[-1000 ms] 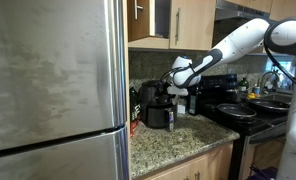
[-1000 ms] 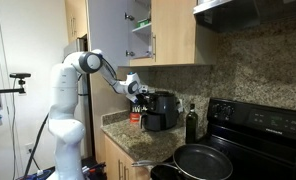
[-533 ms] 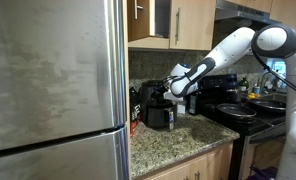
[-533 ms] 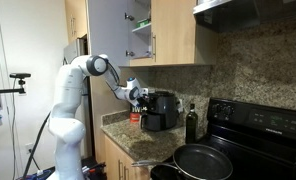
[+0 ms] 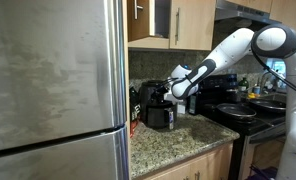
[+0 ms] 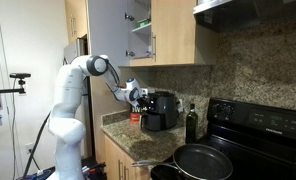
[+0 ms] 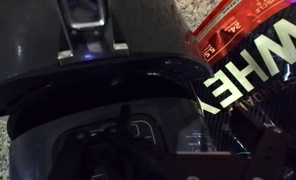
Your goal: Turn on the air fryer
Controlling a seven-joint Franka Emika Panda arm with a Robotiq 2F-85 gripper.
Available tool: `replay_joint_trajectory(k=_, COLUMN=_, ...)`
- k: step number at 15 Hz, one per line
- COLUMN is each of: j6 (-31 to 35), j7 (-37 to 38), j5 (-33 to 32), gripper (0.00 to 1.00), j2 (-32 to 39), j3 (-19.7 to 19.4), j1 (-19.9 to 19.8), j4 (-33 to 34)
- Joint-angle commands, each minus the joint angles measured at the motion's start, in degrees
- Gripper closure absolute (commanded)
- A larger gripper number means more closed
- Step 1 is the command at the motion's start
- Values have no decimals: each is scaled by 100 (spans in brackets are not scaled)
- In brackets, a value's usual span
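Observation:
The air fryer [image 5: 157, 113] is a squat black appliance on the granite counter; it also shows in the other exterior view [image 6: 160, 111]. My gripper [image 5: 172, 89] hovers close to its upper front, at its upper edge in an exterior view [image 6: 139, 95]. In the wrist view the fryer's glossy black front [image 7: 108, 90] fills much of the frame. Its handle [image 7: 88, 25] is at the top, and faint control icons [image 7: 138, 130] lie close under my dim fingers [image 7: 178, 165]. The fingers are open and empty.
A red and black "WHEY" package [image 7: 250, 55] lies right beside the fryer. A dark bottle [image 6: 192, 122] stands between the fryer and the black stove [image 6: 253, 125] with its pans. The steel fridge [image 5: 53, 85] is close on one side, with cabinets overhead.
The arm dropped and drew in toward the upper front of the air fryer between one second ago and half a second ago. It has held still since.

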Motion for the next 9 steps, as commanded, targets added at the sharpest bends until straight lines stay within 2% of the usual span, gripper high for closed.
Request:
replay_joint_trajectory(k=1, j6=269, j7=-5, j5=-57, gripper=0, j2=-190, j3=-6, j1=1, j4=-129)
replay_joint_trajectory(k=2, j6=-345, j7=-69, j5=302, gripper=0, j2=-476, j3=247, j1=-113, j4=-232)
replay_joint_trajectory(k=3, j6=-613, j7=-184, j5=481, gripper=0, j2=-691, j3=369, j1=-161, j4=-315)
replay_joint_trajectory(k=4, j6=-1021, j7=-92, j5=580, gripper=0, j2=-1066, j3=355, j1=-99, j4=-451)
replay_joint_trajectory(k=5, j6=-1409, j7=-345, j5=984, gripper=0, j2=-1396, j3=486, j1=-77, j4=-539)
replay_joint_trajectory(k=8, j6=-2407, j7=-606, j5=1494, gripper=0, j2=-2327, j3=601, j1=-43, j4=-691)
replay_joint_trajectory(k=9, j6=-1958, j7=-335, j5=1177, gripper=0, j2=-1617, j3=649, j1=-143, j4=-298)
